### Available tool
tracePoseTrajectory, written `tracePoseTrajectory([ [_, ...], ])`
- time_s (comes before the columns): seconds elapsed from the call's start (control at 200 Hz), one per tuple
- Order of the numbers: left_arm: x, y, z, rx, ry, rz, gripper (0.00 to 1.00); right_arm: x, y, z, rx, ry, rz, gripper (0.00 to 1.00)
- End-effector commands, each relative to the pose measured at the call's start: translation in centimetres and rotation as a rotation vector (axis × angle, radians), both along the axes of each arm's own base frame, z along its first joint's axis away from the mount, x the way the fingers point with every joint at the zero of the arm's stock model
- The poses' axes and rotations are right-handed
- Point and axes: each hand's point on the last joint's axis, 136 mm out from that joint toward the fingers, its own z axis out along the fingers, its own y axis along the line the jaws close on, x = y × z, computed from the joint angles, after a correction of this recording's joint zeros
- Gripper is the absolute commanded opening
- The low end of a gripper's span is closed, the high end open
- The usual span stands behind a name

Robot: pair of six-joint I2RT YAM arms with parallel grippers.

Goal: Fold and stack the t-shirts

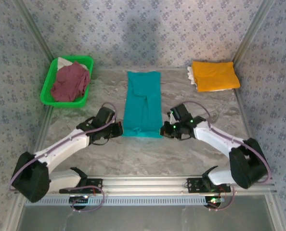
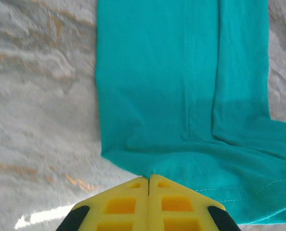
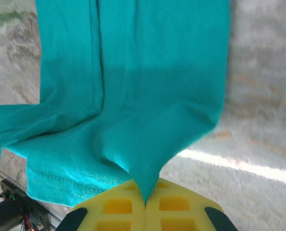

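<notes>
A teal t-shirt (image 1: 143, 103) lies in a long narrow strip down the middle of the table. My left gripper (image 1: 120, 130) is shut on its near left corner, where the yellow jaws pinch the teal cloth (image 2: 181, 120). My right gripper (image 1: 165, 129) is shut on the near right corner, and a point of teal cloth (image 3: 143, 120) runs down between its closed yellow jaws. An orange-yellow t-shirt (image 1: 214, 75) sits folded at the far right. A maroon t-shirt (image 1: 71, 82) lies crumpled in the green basket (image 1: 49, 84) at the far left.
Something white (image 1: 190, 73) peeks out under the orange-yellow t-shirt's left edge. The metal frame rail (image 1: 148, 182) runs along the near edge between the arm bases. Patterned walls close in the sides and back.
</notes>
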Motion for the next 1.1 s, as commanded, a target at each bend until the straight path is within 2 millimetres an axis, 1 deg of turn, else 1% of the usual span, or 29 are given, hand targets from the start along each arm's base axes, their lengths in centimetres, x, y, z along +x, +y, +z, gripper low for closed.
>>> tracePoseTrajectory([
  [0.0,2.7,-0.7,1.7,-0.009,-0.065,-0.054,0.00,2.3,-0.3,0.2,-0.059,-0.014,0.028,0.00],
  [0.1,5.0,-1.3,2.7,0.002,-0.099,-0.087,0.00,4.8,-0.4,0.4,-0.067,-0.027,0.017,0.00],
  [0.2,7.3,-1.8,3.3,0.022,-0.127,-0.117,0.00,7.3,-0.4,0.8,-0.075,-0.058,0.013,0.00],
  [0.295,9.6,-2.1,3.5,0.027,-0.135,-0.133,0.00,9.6,-0.3,1.1,-0.068,-0.068,0.009,0.00],
  [0.325,10.3,-2.1,3.5,0.027,-0.139,-0.138,0.00,10.0,-0.4,0.8,-0.069,-0.063,0.007,0.00],
  [0.335,10.5,-2.1,3.5,0.028,-0.140,-0.138,0.00,10.7,-0.2,1.5,-0.061,-0.084,0.005,0.00],
  [0.345,10.7,-2.1,3.5,0.028,-0.142,-0.138,0.00,11.1,-0.2,1.7,-0.059,-0.090,0.004,0.00],
  [0.42,12.4,-2.2,3.7,0.021,-0.150,-0.151,0.00,12.7,-0.3,1.6,-0.057,-0.095,0.001,0.00],
  [0.505,14.0,-2.2,3.3,0.027,-0.144,-0.156,0.00,14.3,-0.4,1.5,-0.050,-0.101,-0.004,0.00],
  [0.63,16.0,-2.1,2.6,0.025,-0.127,-0.168,0.00,16.1,-0.7,1.0,-0.044,-0.095,-0.008,0.00],
  [0.78,18.5,-2.3,2.4,0.007,-0.138,-0.173,0.00,18.2,-0.7,0.8,-0.040,-0.098,-0.001,0.00],
  [0.805,19.0,-2.4,2.3,0.006,-0.140,-0.175,0.00,18.6,-0.7,0.6,-0.040,-0.096,0.000,0.00],
  [0.844,19.9,-2.5,2.1,0.004,-0.137,-0.175,0.00,19.6,-0.6,0.9,-0.038,-0.111,-0.002,0.00],
  [0.854,20.2,-2.5,2.2,0.003,-0.138,-0.174,0.00,19.8,-0.6,0.7,-0.038,-0.110,-0.003,0.01],
  [0.869,20.6,-2.6,2.0,0.005,-0.136,-0.172,0.00,20.2,-0.5,0.7,-0.035,-0.111,-0.004,0.06],
  [0.874,20.7,-2.6,2.1,0.005,-0.137,-0.172,0.00,20.3,-0.5,0.7,-0.034,-0.110,-0.004,0.08],
  [0.894,21.3,-2.6,2.0,0.008,-0.138,-0.170,0.09,21.0,-0.4,0.7,-0.028,-0.114,-0.005,0.17],
  [0.914,21.9,-2.6,1.9,0.014,-0.140,-0.167,0.19,21.4,-0.3,0.5,-0.024,-0.110,-0.006,0.25],
  [0.924,22.3,-2.6,1.9,0.016,-0.140,-0.163,0.25,21.9,-0.3,0.8,-0.018,-0.117,-0.007,0.27],
  [0.944,23.0,-2.5,1.8,0.021,-0.143,-0.156,0.33,22.4,-0.2,0.5,-0.012,-0.110,-0.006,0.30],
  [0.959,23.5,-2.5,1.9,0.020,-0.147,-0.152,0.38,23.1,-0.1,0.7,-0.005,-0.116,-0.007,0.31],
  [1.004,25.1,-2.4,2.0,0.021,-0.166,-0.143,0.49,24.4,-0.2,1.1,0.003,-0.109,-0.016,0.34],
  [1.029,26.0,-2.2,2.2,0.029,-0.172,-0.129,0.54,25.0,-0.5,1.0,0.000,-0.098,-0.020,0.36],
  [1.054,26.8,-1.8,2.5,0.044,-0.174,-0.108,0.55,25.5,-0.7,1.1,-0.002,-0.093,-0.024,0.36],
  [1.094,27.5,-1.1,3.2,0.069,-0.177,-0.078,0.50,26.1,-1.1,1.4,0.002,-0.090,-0.038,0.33],
])
